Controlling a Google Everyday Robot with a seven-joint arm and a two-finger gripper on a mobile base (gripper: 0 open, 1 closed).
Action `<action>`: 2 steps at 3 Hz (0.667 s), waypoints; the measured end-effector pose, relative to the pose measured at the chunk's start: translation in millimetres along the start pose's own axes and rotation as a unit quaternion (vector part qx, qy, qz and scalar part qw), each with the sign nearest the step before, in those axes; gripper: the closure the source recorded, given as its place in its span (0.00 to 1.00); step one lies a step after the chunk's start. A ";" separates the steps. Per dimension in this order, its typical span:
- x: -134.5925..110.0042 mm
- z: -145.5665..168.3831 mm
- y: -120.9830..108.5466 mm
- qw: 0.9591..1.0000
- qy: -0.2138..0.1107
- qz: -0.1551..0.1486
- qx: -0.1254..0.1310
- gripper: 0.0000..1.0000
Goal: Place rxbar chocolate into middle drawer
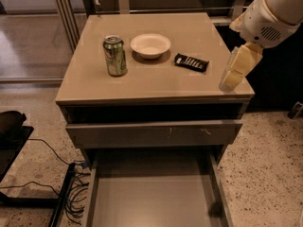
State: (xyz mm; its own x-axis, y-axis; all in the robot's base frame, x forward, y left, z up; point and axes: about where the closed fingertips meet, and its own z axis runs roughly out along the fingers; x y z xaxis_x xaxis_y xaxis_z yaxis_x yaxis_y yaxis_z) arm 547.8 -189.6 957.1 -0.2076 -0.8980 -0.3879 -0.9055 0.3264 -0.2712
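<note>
The small, flat, black-wrapped rxbar chocolate (191,63) lies on the beige cabinet top (156,82), right of centre and turned slightly askew. The cream-coloured gripper (229,81) hangs over the top's front right corner, near the bar's right side but apart from it, tilted down and to the left. Its fingers are apart. A shallow white bowl (150,45) sits just left of the bar, and an upright green can (115,56) stands further left, both on the far side of the bar from the gripper. Below the top, a grey drawer front with white scratches (154,134) protrudes slightly. Under it the wide grey-taupe middle drawer (151,197) stands pulled open.
</note>
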 end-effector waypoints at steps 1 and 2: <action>0.0 0.0 0.0 1.000 0.000 0.000 0.000 0.00; -4.2 4.1 -2.0 1.000 0.001 -0.008 0.013 0.00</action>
State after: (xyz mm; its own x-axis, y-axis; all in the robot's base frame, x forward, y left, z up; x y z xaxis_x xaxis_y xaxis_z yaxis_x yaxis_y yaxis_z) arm 552.0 -185.3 955.7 -0.1942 -0.9035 -0.3822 -0.8985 0.3201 -0.3003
